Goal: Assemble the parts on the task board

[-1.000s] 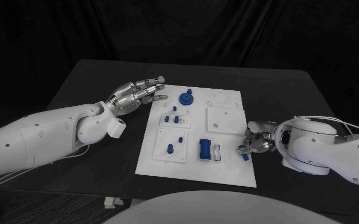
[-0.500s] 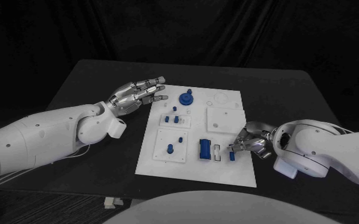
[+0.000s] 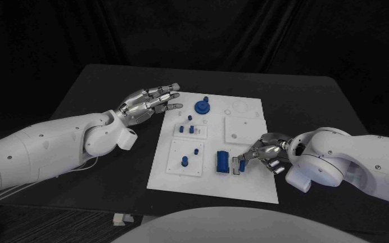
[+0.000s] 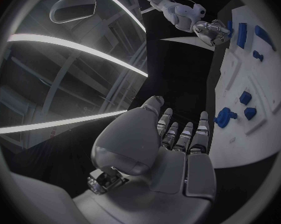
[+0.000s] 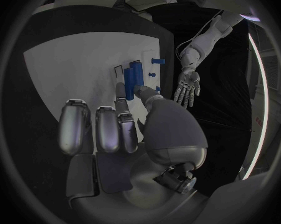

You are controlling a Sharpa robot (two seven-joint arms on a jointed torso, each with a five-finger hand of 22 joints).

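Note:
The white task board (image 3: 243, 189) lies mid-table. My right hand (image 3: 267, 153) is over its right side and pinches a small blue part (image 3: 242, 165) between thumb and finger. The part hangs just right of the narrow slot (image 3: 235, 165) beside the upright blue block (image 3: 221, 161). The right wrist view shows the held part (image 5: 127, 81) next to that block (image 5: 138, 73). My left hand (image 3: 150, 102) hovers at the board's far left corner, fingers spread and holding nothing. A round blue knob (image 3: 200, 107) and small blue pegs (image 3: 189, 129) stand on the board.
Two more blue pegs (image 3: 185, 162) stand in the near left plate of the board. A raised white square plate (image 3: 243, 129) sits on the right side, just beyond my right hand. Black table (image 3: 324, 102) surrounds the board on all sides.
My right hand has moved left from the board's right edge onto the board, carrying the small blue part up to the slot beside the blue block. The left hand has stayed still.

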